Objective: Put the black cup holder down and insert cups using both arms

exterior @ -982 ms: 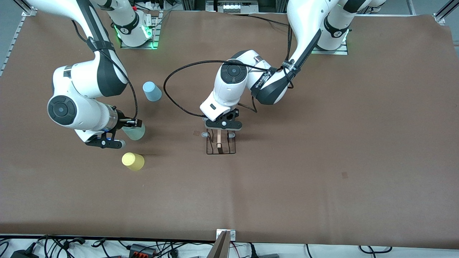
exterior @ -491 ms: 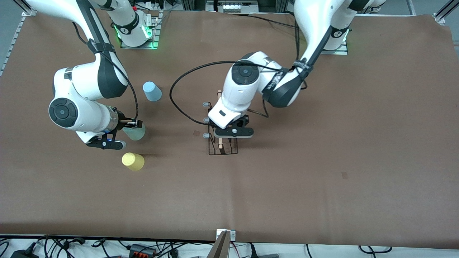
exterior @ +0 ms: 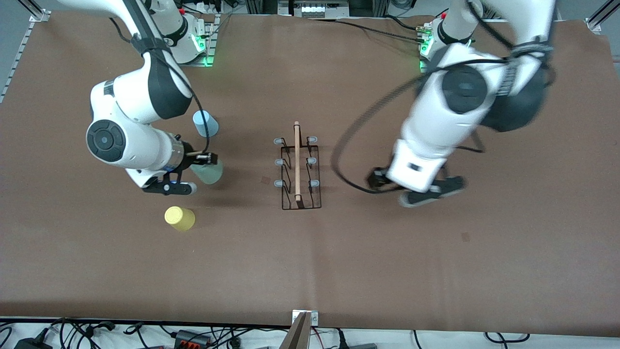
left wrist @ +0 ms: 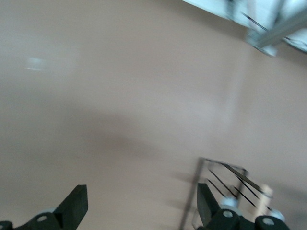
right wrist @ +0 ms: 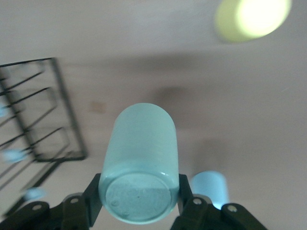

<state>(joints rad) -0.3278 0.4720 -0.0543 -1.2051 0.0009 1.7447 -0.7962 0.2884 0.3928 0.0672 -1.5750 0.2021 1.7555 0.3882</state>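
Observation:
The black cup holder stands upright in the middle of the table, with nothing on its pegs. My right gripper is shut on the pale green cup and holds it upside down above the table, between the other cups and the holder. In the right wrist view the green cup sits between the fingers, with the holder at the left. The light blue cup and the yellow cup stand upside down on the table. My left gripper is open and empty, beside the holder toward the left arm's end.
The left wrist view shows the open left gripper over bare brown table, with a corner of the holder at one side. The yellow cup and the blue cup also show in the right wrist view.
My left gripper let go of the holder and swung away toward the left arm's end. My right gripper carried the green cup a little toward the holder.

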